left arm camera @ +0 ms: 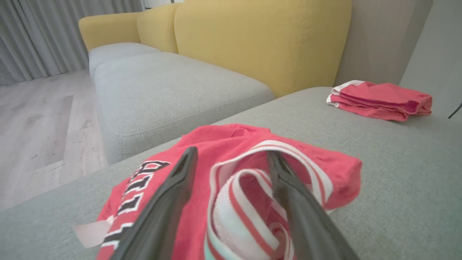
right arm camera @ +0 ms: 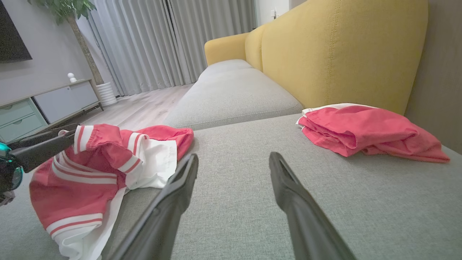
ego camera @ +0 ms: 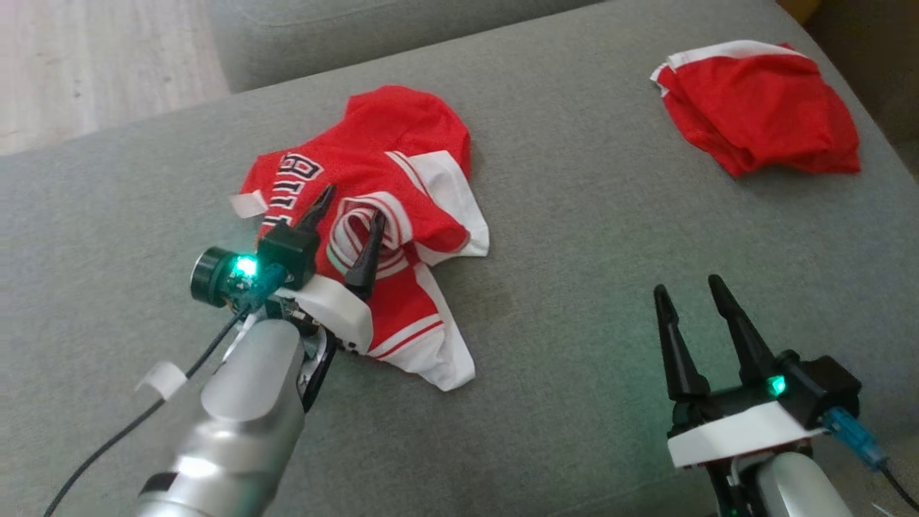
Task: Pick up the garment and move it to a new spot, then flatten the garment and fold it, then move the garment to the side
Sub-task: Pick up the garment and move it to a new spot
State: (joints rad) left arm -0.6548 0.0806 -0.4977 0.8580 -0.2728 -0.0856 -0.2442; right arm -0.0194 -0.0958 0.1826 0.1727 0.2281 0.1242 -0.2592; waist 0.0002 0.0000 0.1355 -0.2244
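While its two dark fingers stand well apart, the left gripper (ego camera: 353, 202) hangs low over the red basketball jersey (ego camera: 373, 151) and pinches nothing. In the left wrist view the left gripper (left arm camera: 231, 151) straddles a loop of red-and-white striped trim (left arm camera: 234, 202); the loop lies slack between the fingers, and whether a finger brushes the cloth cannot be told.

The jersey (left arm camera: 223, 133) lies crumpled on the grey sofa cushion (ego camera: 574, 287), toward its left part in the head view. Black letters edged in white (ego camera: 298, 183) run along its left side, partly creased out of reading. A small white tag (ego camera: 248, 205) pokes out at that edge. White panels with red stripes spread toward the robot, the lowest hem (ego camera: 431, 352) lying flat on the cushion.

Off to the right, the right gripper (ego camera: 687, 284) hovers above bare cushion, its fingers spread wide and empty, well apart from the jersey (right arm camera: 72, 187). Seen from its own wrist, the right gripper (right arm camera: 234, 155) points across the grey fabric toward the yellow backrest (right arm camera: 343, 47).

At the far right corner of the cushion sits a folded red garment (ego camera: 761, 108) with a white edge, just before that backrest. Beyond the sofa are pale wood floor (ego camera: 93, 57), grey curtains (right arm camera: 162, 43) and a low cabinet (right arm camera: 43, 104).
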